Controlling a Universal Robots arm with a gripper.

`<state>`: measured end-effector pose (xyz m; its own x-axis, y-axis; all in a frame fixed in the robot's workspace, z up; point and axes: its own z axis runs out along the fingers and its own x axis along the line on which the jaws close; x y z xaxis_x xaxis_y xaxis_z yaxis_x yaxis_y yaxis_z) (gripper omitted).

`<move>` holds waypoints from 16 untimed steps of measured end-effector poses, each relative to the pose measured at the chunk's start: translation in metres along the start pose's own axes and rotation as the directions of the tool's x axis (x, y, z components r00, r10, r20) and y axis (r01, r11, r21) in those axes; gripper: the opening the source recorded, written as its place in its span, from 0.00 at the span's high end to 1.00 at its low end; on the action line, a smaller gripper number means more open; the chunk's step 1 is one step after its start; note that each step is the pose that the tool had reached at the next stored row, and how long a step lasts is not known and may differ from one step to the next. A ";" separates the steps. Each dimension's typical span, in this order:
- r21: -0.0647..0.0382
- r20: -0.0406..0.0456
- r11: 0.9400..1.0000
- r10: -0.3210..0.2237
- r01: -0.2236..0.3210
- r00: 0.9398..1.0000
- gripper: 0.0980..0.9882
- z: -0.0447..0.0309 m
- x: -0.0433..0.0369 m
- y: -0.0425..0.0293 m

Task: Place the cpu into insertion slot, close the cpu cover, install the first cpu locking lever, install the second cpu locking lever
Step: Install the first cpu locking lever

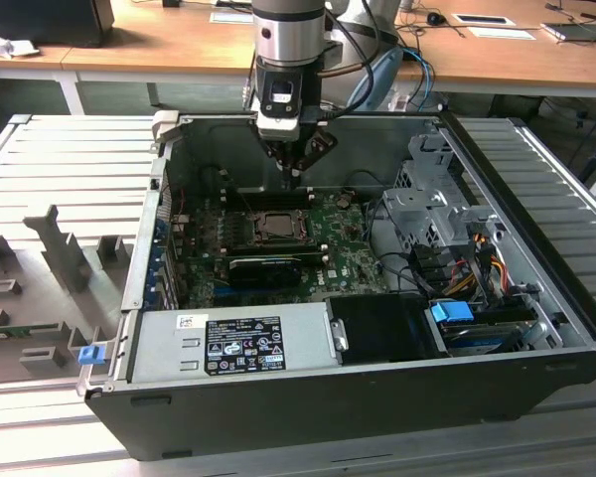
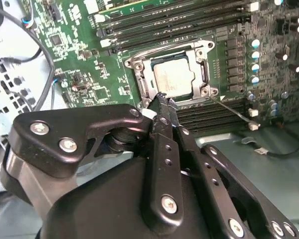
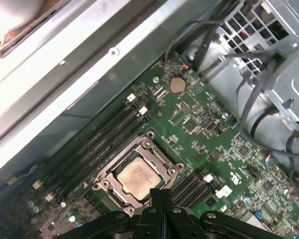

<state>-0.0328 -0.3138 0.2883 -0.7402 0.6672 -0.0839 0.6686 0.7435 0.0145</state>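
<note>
The cpu (image 2: 172,79) (image 3: 138,177) (image 1: 274,226), a pale metal square, lies flat in the insertion slot (image 2: 205,74) on the green motherboard (image 1: 353,263). The silvery cpu cover (image 2: 145,82) (image 3: 154,149) lies flat around it as a frame. One thin wire locking lever (image 2: 234,112) juts out over the memory slots, and another (image 2: 164,50) runs along the socket's edge. My gripper (image 1: 296,171) (image 2: 162,99) (image 3: 159,194) hangs well above the socket. It is shut, fingertips together, with nothing visible between them.
The motherboard sits deep in an open black computer case (image 1: 536,348) with a power supply (image 1: 228,343) at the front and a metal drive cage (image 1: 427,199) with cables at the exterior view's right. Black memory slots (image 3: 104,134) flank the socket. A long black card (image 1: 263,266) lies in front.
</note>
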 end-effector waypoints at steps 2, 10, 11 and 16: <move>-0.002 0.000 1.000 -0.023 0.023 1.000 0.99 0.0000 0.0000 0.0000; -0.020 -0.001 0.973 -0.230 0.230 0.973 0.99 0.0001 -0.0001 0.0001; -0.021 -0.001 0.970 -0.244 0.244 0.970 0.99 0.0002 0.0000 0.0001; -0.026 0.000 0.954 -0.298 0.298 0.954 0.99 0.0002 0.0000 0.0001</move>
<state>-0.0327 -0.3138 0.2881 -0.9060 0.4149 -0.0840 0.4153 0.9096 0.0145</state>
